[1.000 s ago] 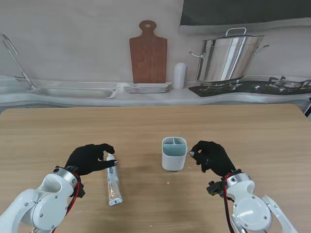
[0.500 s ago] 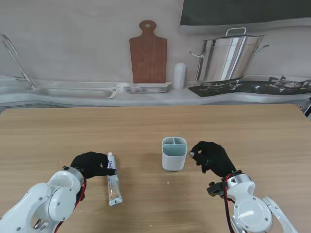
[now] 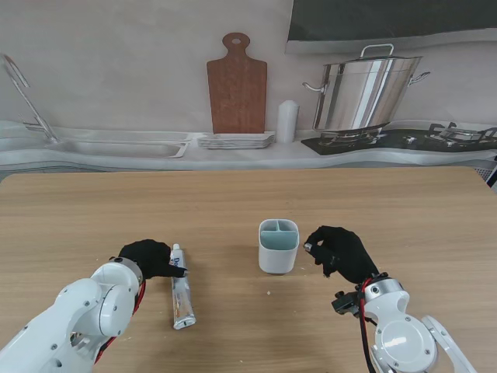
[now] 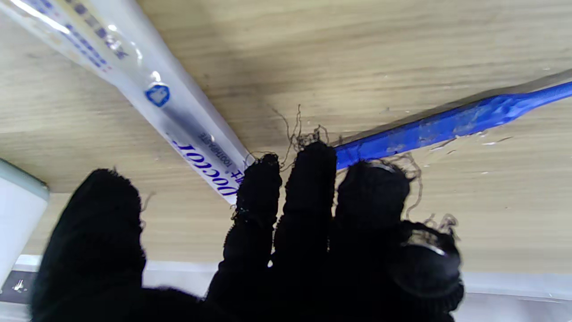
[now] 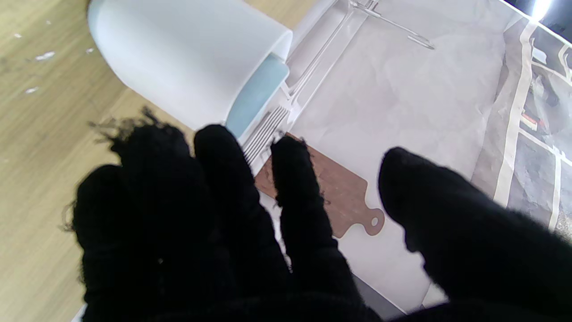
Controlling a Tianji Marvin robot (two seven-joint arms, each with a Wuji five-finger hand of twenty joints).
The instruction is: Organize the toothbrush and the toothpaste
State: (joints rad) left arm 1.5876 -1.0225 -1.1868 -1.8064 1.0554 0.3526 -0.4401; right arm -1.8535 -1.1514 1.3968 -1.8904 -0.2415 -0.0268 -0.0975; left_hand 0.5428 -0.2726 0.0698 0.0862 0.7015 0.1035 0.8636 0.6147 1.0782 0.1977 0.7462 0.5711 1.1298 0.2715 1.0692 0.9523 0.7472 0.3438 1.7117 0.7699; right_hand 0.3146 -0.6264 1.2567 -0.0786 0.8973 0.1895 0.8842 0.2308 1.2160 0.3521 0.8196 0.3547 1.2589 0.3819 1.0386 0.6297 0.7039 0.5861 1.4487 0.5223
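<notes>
A white toothpaste tube (image 3: 182, 294) lies on the wooden table, its cap end pointing away from me. My left hand (image 3: 147, 259) sits at that cap end, thumb apart from the fingers. In the left wrist view the fingertips (image 4: 313, 161) hover over the end of the tube (image 4: 178, 116) and the end of a blue toothbrush (image 4: 447, 123) lying flat; nothing is lifted. The stand view hides the toothbrush. A white divided cup (image 3: 278, 245) stands upright mid-table. My right hand (image 3: 338, 250) hovers just right of the cup (image 5: 187, 58), fingers partly closed and holding nothing.
Along the backdrop behind the table are a sink (image 3: 116, 146), a wooden cutting board (image 3: 237, 85), stacked plates (image 3: 235, 141), a white bottle (image 3: 287, 120) and a steel pot (image 3: 369, 92). Small white crumbs dot the wood near the cup.
My left hand has lowered at the tube's cap end, the forearm swinging in. Tube, cup and right hand have stayed put.
</notes>
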